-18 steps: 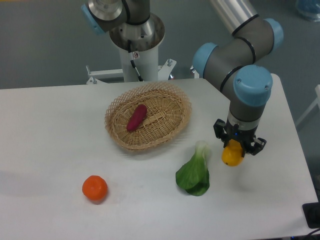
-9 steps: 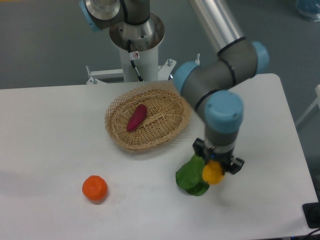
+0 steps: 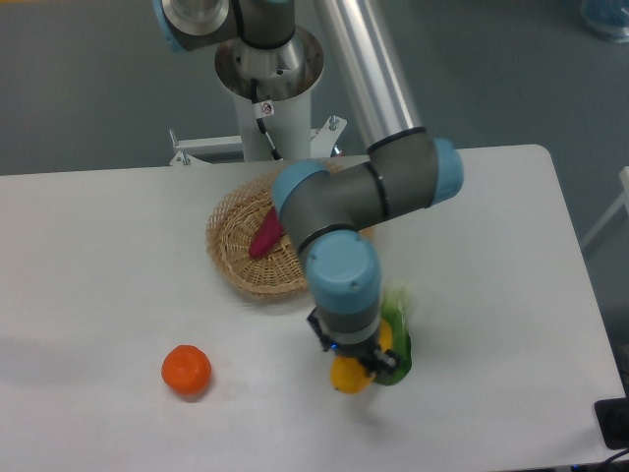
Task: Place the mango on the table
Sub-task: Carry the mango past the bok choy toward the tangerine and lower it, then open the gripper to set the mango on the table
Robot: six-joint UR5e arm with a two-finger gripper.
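My gripper point(image 3: 351, 366) points down at the front middle of the white table point(image 3: 98, 295). It is shut on the yellow mango point(image 3: 349, 376), whose lower end shows below the fingers. The mango hangs several centimetres above the tabletop; it does not touch. The gripper and mango stand in front of the green leafy vegetable point(image 3: 398, 329), partly hiding it.
An oval wicker basket point(image 3: 236, 251) sits behind the arm with a purple-red root point(image 3: 265, 236) inside, partly hidden by the elbow. A round orange fruit point(image 3: 187, 371) lies at the front left. The robot base point(image 3: 265, 79) stands behind the table.
The arm has swung left across the table with the mango, from the right side past the green vegetable to the front middle. The gripper stays shut on the mango.
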